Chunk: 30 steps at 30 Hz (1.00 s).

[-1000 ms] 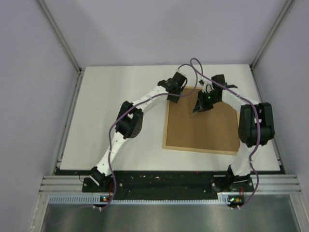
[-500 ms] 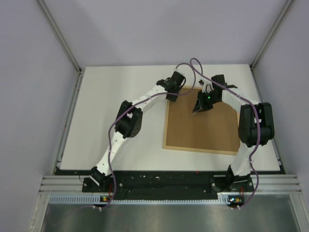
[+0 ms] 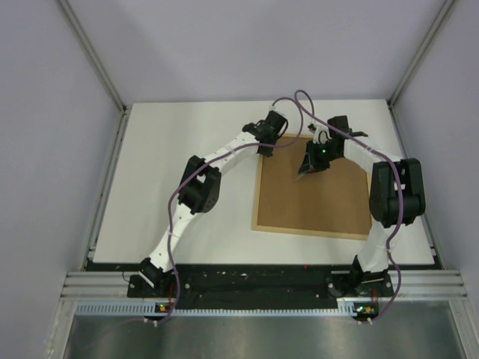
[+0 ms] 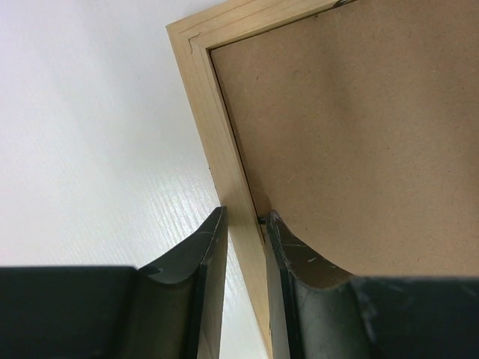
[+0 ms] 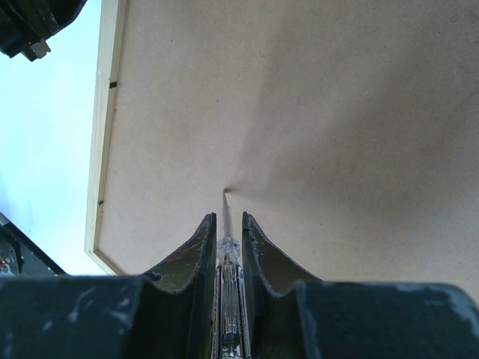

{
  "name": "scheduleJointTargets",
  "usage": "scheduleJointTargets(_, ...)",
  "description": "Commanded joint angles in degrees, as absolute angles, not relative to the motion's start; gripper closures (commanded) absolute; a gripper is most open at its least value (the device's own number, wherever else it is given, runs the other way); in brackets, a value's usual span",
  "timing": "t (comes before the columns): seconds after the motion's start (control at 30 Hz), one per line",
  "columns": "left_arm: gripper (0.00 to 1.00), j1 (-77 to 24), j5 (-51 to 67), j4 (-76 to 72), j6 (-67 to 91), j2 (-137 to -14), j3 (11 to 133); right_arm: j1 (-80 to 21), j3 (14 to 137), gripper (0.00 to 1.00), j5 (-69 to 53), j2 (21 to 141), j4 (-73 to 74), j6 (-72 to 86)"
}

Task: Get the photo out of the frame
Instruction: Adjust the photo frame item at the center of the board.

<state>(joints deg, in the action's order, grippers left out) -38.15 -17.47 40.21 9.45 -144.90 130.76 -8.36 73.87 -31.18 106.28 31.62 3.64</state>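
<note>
Obs: the frame lies flat on the white desk, right of centre and slightly skewed to the desk edges, back side up; the plain brown backing board fills the opening inside the thin light-wood rail. The photo cannot be seen in any view. The left gripper sits at the frame's far-left corner, just along the left rail from the mitred joint; its jaws straddle that rail, one finger on the outer side over the desk, the other on the inner side at the seam with the backing board. No gap shows between either finger and the wood, so noted as clenched on the rail. The right gripper is over the far part of the backing board, near the left gripper but apart from it; its jaws are clenched on a clear-handled tool, thin, lying along the line of the fingers and sticking out past the fingertips. The tool's metal tip touches the board surface well inside the rail, not at an edge. In the right wrist view one rail runs down the left side of the board, with two small dark marks on its inner edge, well apart from each other; too small to tell what they are. A green light glows on the right wrist. A purple cable runs along each arm and arcs above its wrist in the top view
</note>
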Motion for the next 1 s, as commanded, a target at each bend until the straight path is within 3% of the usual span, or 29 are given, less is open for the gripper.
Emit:
scheduleJointTargets(0.0,0.77,-37.1,-18.7,42.1,9.7,-145.8,131.0,-8.8,72.9,1.0,-29.8,107.7,30.9,2.8)
scheduleJointTargets(0.23,1.0,-34.6,-13.5,38.4,13.5,-140.5,124.8,-8.8,72.9,1.0,-29.6,108.8,30.9,2.7)
scheduleJointTargets(0.6,1.0,-28.9,16.5,29.4,18.1,-134.3,111.5,-8.5,73.7,1.0,-31.2,110.6,30.9,3.2)
scheduleJointTargets(0.8,1.0,-27.6,20.7,27.4,19.4,-133.6,108.5,-7.7,74.1,1.0,-33.0,110.5,30.9,3.2)
scheduleJointTargets(0.83,0.98,-27.4,20.4,27.4,19.5,-133.4,108.5,-7.6,74.1,1.0,-33.0,110.2,30.9,3.1)
scheduleJointTargets(0.93,0.74,-27.4,16.6,28.9,19.2,-133.2,110.4,-7.7,74.1,1.0,-33.0,109.7,30.9,2.9)
scheduleJointTargets(0.97,0.7,-27.6,15.2,29.9,19.1,-133.4,111.4,-7.7,74.1,1.0,-33.0,109.6,30.9,2.8)
